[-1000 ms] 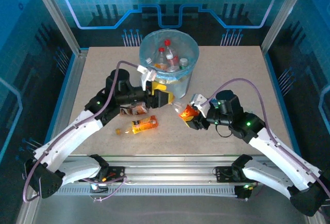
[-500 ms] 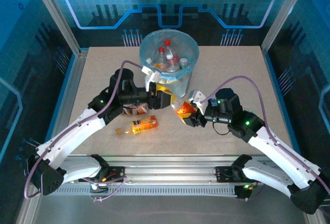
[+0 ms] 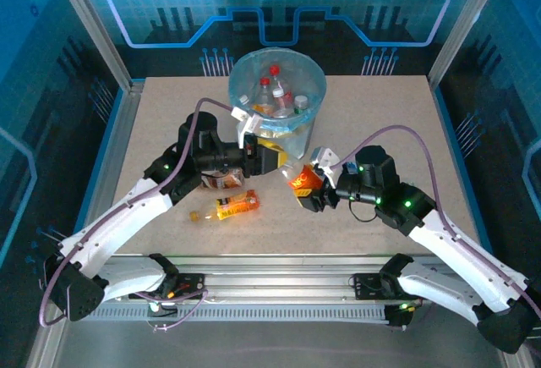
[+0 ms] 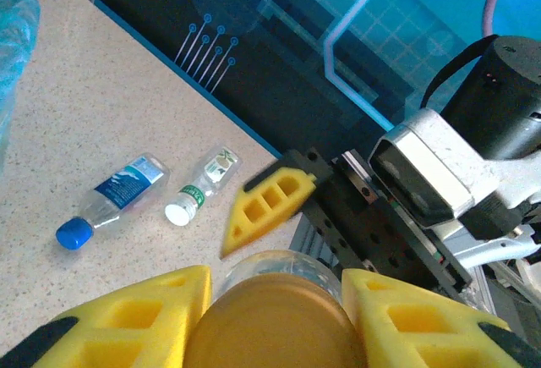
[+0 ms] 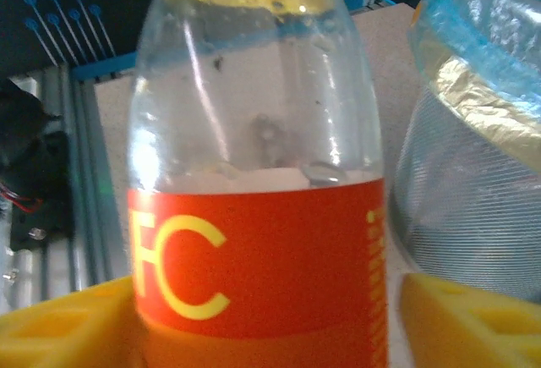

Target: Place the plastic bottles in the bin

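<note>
Left of centre on the speckled beige tabletop (image 3: pixel 380 106), two strays lie by your left arm. One is a crushed clear bottle with a brown label (image 3: pixel 221 182), partly hidden under the wrist. The other is a clear bottle with an orange-yellow label (image 3: pixel 234 206), flat in front of it.

Left claw (image 4: pixel 275 277): yellow fingers hug an amber round end, no gap. This is likely the cap end of the clear plastic bottle with the red-orange label (image 5: pixel 262 258), held off the tabletop just in front of the round pale-blue translucent bin (image 3: pixel 322 80).

Right claw (image 5: pixel 266 321) flanks that label. One finger touches, a sliver shows beside the other, and the pads are cut off, so you can't tell if it's clamped.

Expect the bottle to be light, thin-walled, slick and easily dented. Take the label band or the stiffer neck.

Left wrist view: a blue-capped bottle (image 4: pixel 110 201) and a small white-capped bottle (image 4: pixel 201 189) lie flat near a tabletop edge.
</note>
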